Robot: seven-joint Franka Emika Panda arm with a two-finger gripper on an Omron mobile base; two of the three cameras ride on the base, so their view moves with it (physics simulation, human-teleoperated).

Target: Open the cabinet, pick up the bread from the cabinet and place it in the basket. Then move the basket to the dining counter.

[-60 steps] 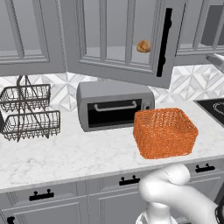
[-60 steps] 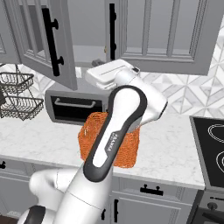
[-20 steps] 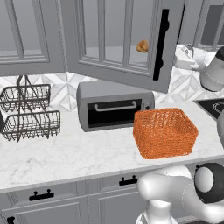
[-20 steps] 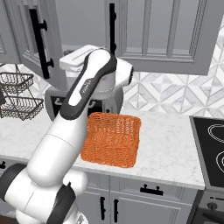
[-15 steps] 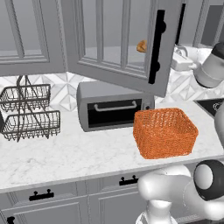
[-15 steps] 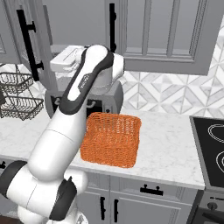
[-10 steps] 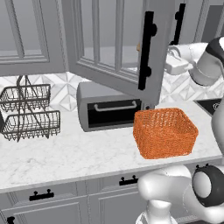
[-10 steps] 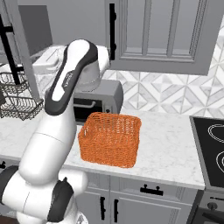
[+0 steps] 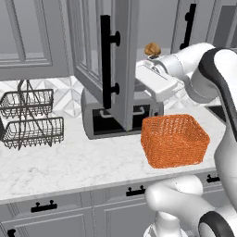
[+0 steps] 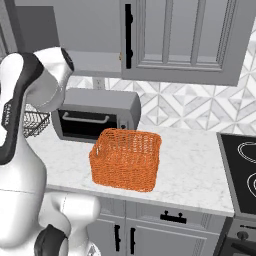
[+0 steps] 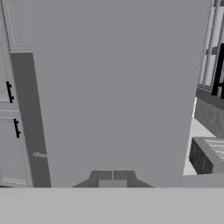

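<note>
- The cabinet (image 9: pixel 121 65) door stands swung wide, edge-on in the left base view, its flat inner face right in front of the jaws (image 11: pixel 113 175).
- The jaws look together and grip nothing, pressed near the door's back.
- The bread (image 9: pixel 152 49) sits on the cabinet shelf, just above and behind the jaws.
- The basket (image 9: pixel 174 140) rests on the worktop (image 9: pixel 69 164), below and to the right of the jaws.
- To do this well, I judge: stop pushing once the opening clears, retreat, spread the jaws, and approach the bun level.
</note>
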